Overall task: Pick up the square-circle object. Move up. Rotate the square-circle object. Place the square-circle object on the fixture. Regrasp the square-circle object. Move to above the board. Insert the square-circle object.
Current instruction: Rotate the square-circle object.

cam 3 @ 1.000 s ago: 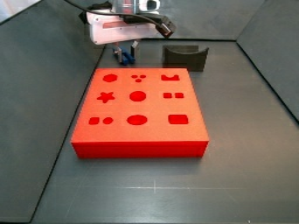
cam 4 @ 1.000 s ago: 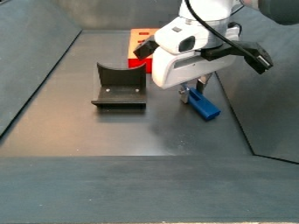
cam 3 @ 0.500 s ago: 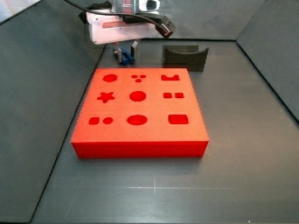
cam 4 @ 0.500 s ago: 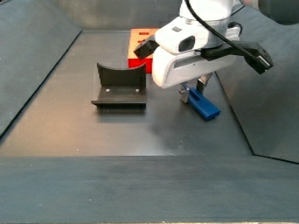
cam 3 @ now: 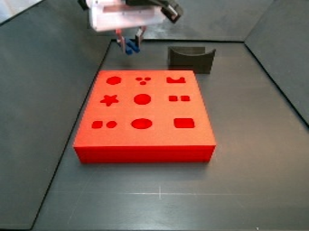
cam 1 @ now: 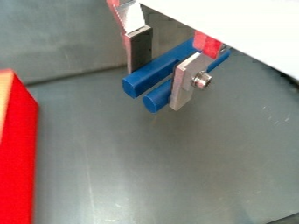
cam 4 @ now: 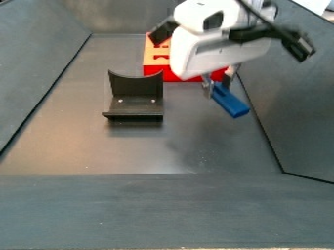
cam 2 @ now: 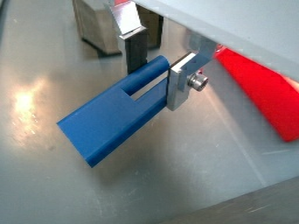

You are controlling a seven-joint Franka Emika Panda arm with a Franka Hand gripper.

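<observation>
My gripper (cam 1: 163, 68) is shut on the square-circle object (cam 1: 156, 80), a bright blue peg piece with two side-by-side prongs. Its silver fingers (cam 2: 180, 84) clamp the piece (cam 2: 110, 125) near one end in both wrist views. In a side view the gripper (cam 4: 217, 86) hangs above the floor with the blue piece (cam 4: 231, 103) sloping down from it. The dark fixture (cam 4: 133, 96) stands apart, beside the gripper. The red board (cam 3: 145, 113) lies flat, and the gripper (cam 3: 128, 40) hovers past its far edge.
Dark sloping walls enclose the grey floor. The fixture (cam 3: 191, 59) sits near the back wall, just beyond the board's far corner. A corner of the board (cam 2: 263, 86) shows close to the gripper in a wrist view.
The gripper has risen straight up with the blue piece in it, lifting it off the floor. Board and fixture have not moved.
</observation>
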